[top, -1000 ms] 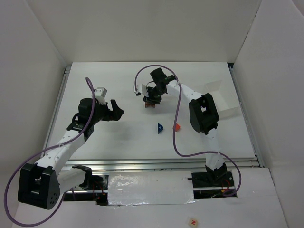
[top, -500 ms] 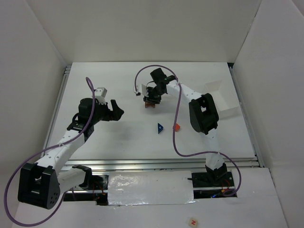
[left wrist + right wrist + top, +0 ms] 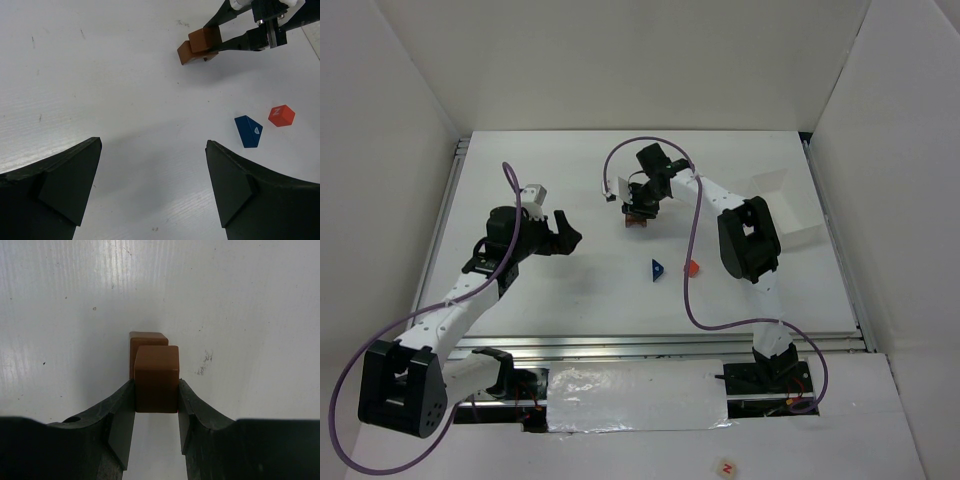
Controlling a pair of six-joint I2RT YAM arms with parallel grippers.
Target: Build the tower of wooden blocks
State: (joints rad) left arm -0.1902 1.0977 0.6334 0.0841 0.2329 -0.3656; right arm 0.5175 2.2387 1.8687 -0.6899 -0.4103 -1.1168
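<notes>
My right gripper (image 3: 156, 392) is shut on a brown block (image 3: 156, 371), one finger on each side face. That block sits over a second brown block (image 3: 147, 339) lying on the table, offset from it; the left wrist view shows the upper block (image 3: 205, 39) overlapping the lower one (image 3: 185, 54). A blue wedge (image 3: 658, 269) and a red cube (image 3: 691, 267) lie loose on the table nearer the arm bases, a little apart. My left gripper (image 3: 565, 230) hovers wide open over bare table to the left of the blocks, holding nothing.
A white tray (image 3: 790, 205) stands at the right side of the table, behind the right arm's elbow. White walls close in the table on the left, back and right. A purple cable loops over the right arm.
</notes>
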